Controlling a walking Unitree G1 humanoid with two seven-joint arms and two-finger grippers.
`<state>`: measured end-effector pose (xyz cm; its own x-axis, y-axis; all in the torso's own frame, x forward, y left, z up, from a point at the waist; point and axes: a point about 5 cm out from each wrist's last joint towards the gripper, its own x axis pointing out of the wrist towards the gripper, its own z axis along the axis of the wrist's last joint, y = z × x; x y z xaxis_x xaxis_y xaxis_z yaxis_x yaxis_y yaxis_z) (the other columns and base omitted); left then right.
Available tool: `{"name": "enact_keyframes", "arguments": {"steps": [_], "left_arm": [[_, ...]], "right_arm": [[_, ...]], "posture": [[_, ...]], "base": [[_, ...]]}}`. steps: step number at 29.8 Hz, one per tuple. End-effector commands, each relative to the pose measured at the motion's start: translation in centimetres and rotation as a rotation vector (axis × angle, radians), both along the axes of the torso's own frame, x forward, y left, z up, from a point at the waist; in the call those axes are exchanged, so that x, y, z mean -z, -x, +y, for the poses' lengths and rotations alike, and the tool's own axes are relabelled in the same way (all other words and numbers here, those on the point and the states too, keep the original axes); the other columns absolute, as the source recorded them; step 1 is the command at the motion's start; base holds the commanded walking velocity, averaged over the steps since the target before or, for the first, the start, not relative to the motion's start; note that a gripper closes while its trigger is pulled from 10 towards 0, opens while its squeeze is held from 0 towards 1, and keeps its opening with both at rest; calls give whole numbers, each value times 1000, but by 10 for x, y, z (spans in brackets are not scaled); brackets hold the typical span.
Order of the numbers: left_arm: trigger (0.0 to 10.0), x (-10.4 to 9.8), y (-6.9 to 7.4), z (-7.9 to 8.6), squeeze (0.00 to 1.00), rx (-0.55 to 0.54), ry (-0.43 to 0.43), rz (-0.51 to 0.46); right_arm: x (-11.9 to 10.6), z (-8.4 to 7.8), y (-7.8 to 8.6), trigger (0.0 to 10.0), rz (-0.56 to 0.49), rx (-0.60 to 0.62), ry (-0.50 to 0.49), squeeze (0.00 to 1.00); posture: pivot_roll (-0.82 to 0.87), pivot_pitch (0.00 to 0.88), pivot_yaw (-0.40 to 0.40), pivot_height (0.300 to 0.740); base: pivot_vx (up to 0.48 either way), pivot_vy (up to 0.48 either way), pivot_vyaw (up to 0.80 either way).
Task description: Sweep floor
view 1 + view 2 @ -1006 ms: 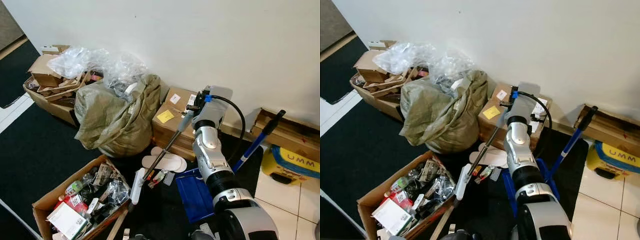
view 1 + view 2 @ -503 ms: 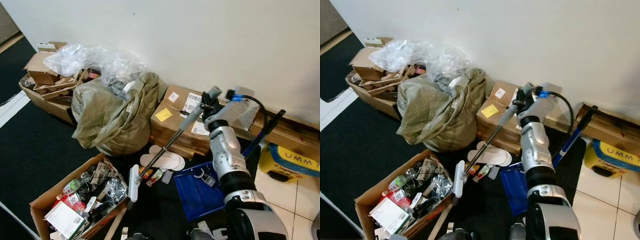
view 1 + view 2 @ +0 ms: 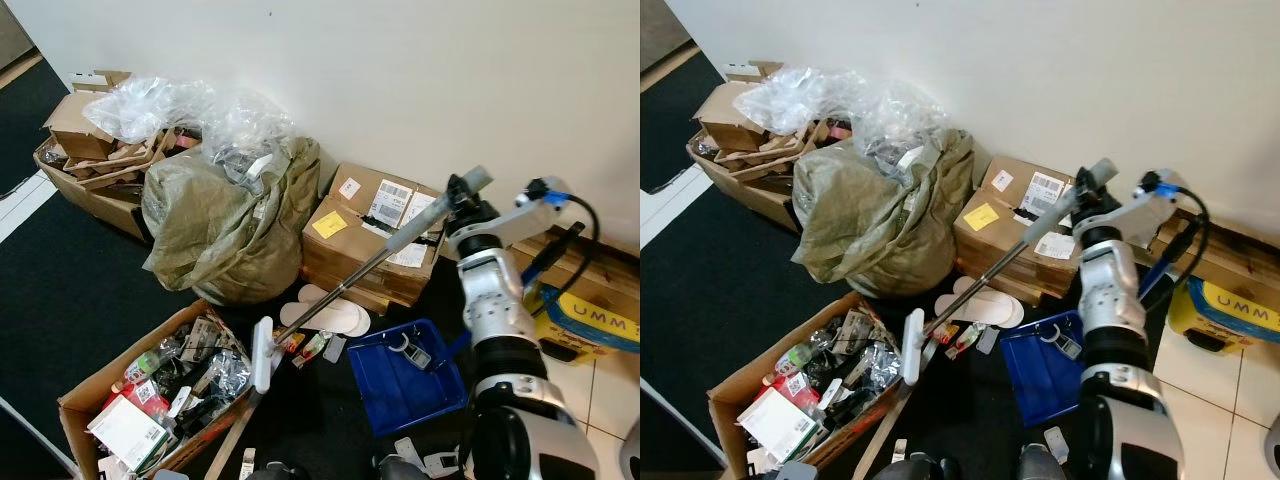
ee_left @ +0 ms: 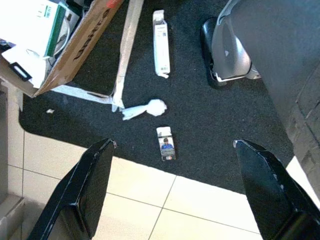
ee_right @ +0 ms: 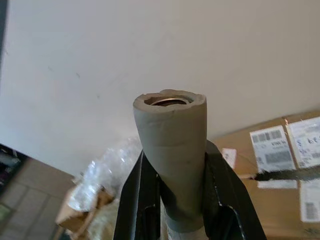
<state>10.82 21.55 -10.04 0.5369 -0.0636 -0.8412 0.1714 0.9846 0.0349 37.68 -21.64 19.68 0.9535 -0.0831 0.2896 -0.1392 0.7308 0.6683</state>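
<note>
As the right arm has swung outward to the robot's right over the last second, the broom (image 3: 340, 290) now lies at a flatter slant, and its white head (image 3: 262, 353) has slid a little nearer the open cardboard box of clutter (image 3: 150, 400) on the black mat (image 3: 70, 290). Nearest, in the left wrist view, the left pincer (image 4: 172, 187) hangs wide apart over the mat's edge, above a crumpled white scrap (image 4: 145, 108), a small printed card (image 4: 166, 143) and a long white packet (image 4: 160, 42); the print on them is too small to read. Just right of the broom head lies the blue dustpan (image 3: 405, 380), with a pair of white slippers (image 3: 325, 315) beyond the shaft. Farther up, the right pincer (image 5: 172, 200) is clamped on the broom's grey grip (image 5: 172, 150) near its hollow top end. The stroke appears under way, with the small litter (image 3: 305, 347) beside the head not yet moved, though a grey-white piece lies in the pan. Against the wall, the brown cartons (image 3: 375, 235) carry barcode shipping labels and a yellow note, all illegible; the yellow object (image 3: 595, 320) at far right reads "UMM". An olive sack (image 3: 220, 225) slumps left of the cartons.
</note>
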Motion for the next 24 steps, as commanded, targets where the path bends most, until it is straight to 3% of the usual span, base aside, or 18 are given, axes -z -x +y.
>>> {"name": "enact_keyframes", "arguments": {"steps": [1,5,7,8,10,12,13,14,24], "left_arm": [[10000,3,14,5,0,-6,-18,55],[10000,4,14,5,0,-7,-17,58],[10000,4,13,4,0,-8,-16,59],[10000,4,13,4,0,-8,-16,59],[10000,4,13,3,0,-10,-14,59],[10000,4,12,3,0,-12,-12,58],[10000,4,12,3,0,-12,-12,58],[10000,4,12,3,0,-10,-11,58],[10000,4,12,2,0,-3,-9,61]], "right_arm": [[1,10,-1,10000,-24,-94,-140,0],[3,10,0,10000,-12,-129,-123,0],[7,7,1,10000,17,-139,-32,0],[7,7,1,10000,17,-139,-32,0],[15,-4,1,10000,103,-105,118,0],[11,-19,2,10000,106,-59,109,0],[11,-19,2,10000,106,-59,109,0],[5,-30,3,10000,90,7,75,0],[-10,-55,9,10000,36,211,148,0]], "posture": [[73,250,100,740],[72,249,99,740],[72,248,96,740],[72,248,96,740],[70,247,93,740],[70,247,93,740],[70,247,93,740],[70,247,93,740],[71,229,90,740]], "base": [[0,0,0],[0,0,0],[0,0,0],[0,0,0],[0,0,0],[0,0,0],[0,0,0],[0,0,0],[0,0,0]]}}
